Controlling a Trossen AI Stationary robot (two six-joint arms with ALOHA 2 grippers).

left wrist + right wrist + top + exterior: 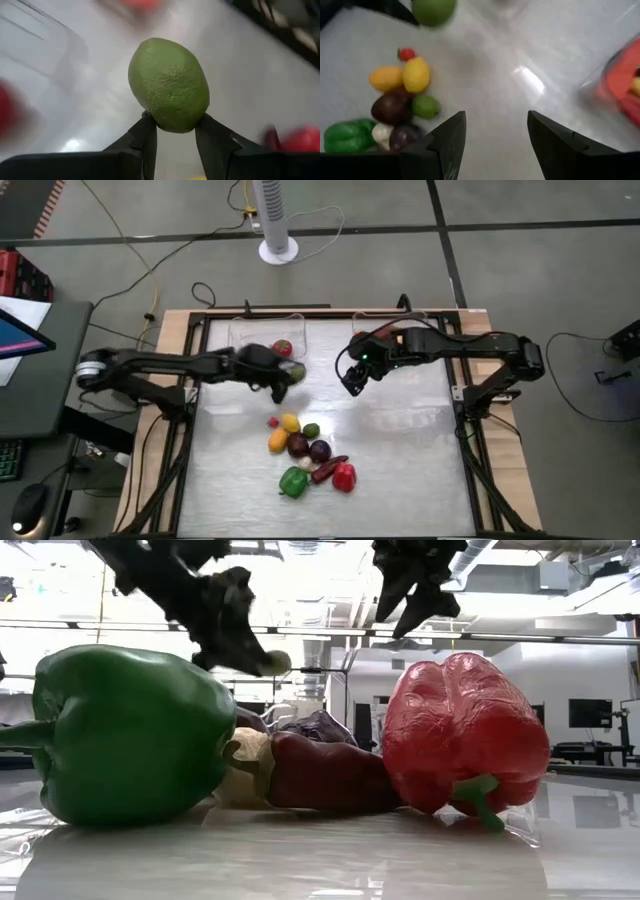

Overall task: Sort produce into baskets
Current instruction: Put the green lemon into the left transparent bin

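My left gripper (285, 383) is shut on a green lime (169, 85), held above the table just in front of the left clear basket (243, 332). That basket holds a red piece (283, 348). My right gripper (352, 384) hangs open and empty in front of the right basket (428, 320); its wrist view (496, 131) looks down on bare table. The rest of the produce lies in a pile (308, 452) on the table's near middle: a lemon (416, 74), dark purple pieces, a green pepper (130, 730) and a red pepper (465, 730). My left gripper pinches the lime between its two fingers (148, 136), by one narrow end (172, 125). Only the fingertips are on it. The fingers slant down from the table's left. The lime (276, 662) sticks out beyond the fingertips, lifted clear of the table.
A dark red chilli (320, 775) lies between the two peppers. The right basket holds a red piece (622, 82). Bare table lies between the pile and the baskets, and to the right of the pile. A white fan base (278, 250) stands on the floor beyond the table.
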